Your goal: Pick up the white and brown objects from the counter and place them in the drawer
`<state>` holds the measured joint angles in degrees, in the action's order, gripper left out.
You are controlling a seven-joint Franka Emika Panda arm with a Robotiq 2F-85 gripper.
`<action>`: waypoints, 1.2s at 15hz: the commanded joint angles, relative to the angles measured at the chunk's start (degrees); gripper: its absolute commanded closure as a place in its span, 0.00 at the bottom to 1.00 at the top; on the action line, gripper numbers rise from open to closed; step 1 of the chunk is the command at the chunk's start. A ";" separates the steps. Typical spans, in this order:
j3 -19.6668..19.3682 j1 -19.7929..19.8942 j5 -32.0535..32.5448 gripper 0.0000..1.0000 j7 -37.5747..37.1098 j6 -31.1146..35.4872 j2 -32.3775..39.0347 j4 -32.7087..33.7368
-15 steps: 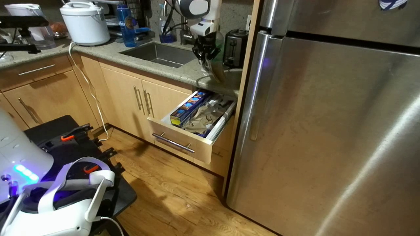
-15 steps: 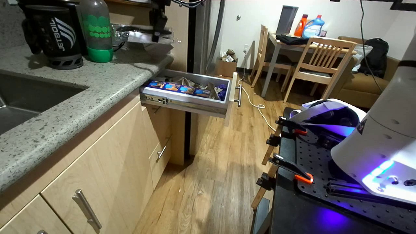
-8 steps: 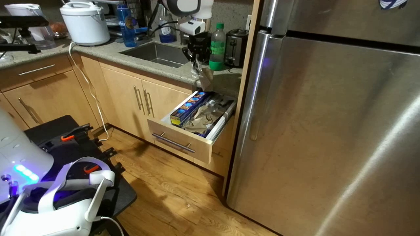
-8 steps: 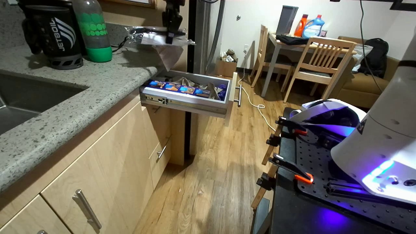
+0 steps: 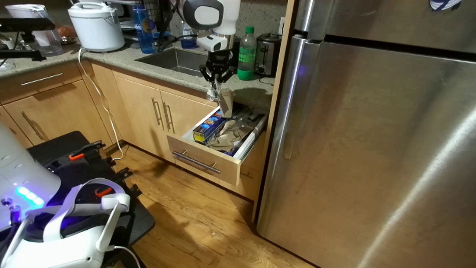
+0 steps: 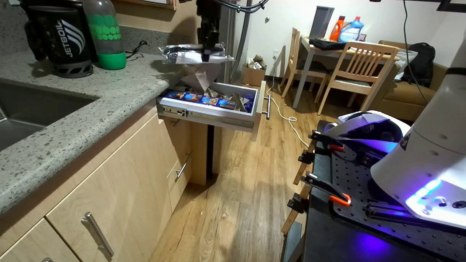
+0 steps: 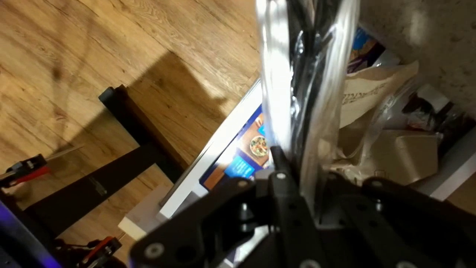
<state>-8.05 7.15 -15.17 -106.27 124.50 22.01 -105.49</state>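
Note:
My gripper (image 5: 216, 79) is shut on a clear plastic packet (image 6: 187, 56) with white and black contents. A brown paper piece (image 5: 226, 102) hangs below with it. In the wrist view the packet (image 7: 277, 85) runs up between the fingers (image 7: 293, 163); the right fingertip is hidden behind it. The gripper is above the inner part of the open drawer (image 5: 208, 158), by the edge of the grey counter (image 6: 120, 98). In an exterior view the brown paper (image 6: 199, 78) reaches down to about the level of the drawer's rim (image 6: 222, 117); I cannot tell whether it touches anything.
In the drawer lie a long blue box (image 5: 208, 128) and crumpled brown paper (image 5: 230, 137). On the counter stand a green bottle (image 5: 246, 56), a toaster (image 5: 267, 54) and a black Jetboil cup (image 6: 60, 40). The steel fridge (image 5: 353, 130) stands beside the drawer.
The gripper has carried the packet and brown paper from above the counter out over the drawer and lower. The drawer has not moved.

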 commanded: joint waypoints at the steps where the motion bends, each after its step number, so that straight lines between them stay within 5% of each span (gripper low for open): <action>1: -1.58 0.33 -1.71 0.97 -3.25 0.13 -0.86 -3.55; 9: -3.60 1.94 -8.93 0.96 -16.16 1.73 -0.17 -7.31; 18: -5.48 3.75 -9.86 0.97 -25.50 5.28 0.47 -10.57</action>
<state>-13.33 10.47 -23.81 -129.03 127.93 23.24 -114.37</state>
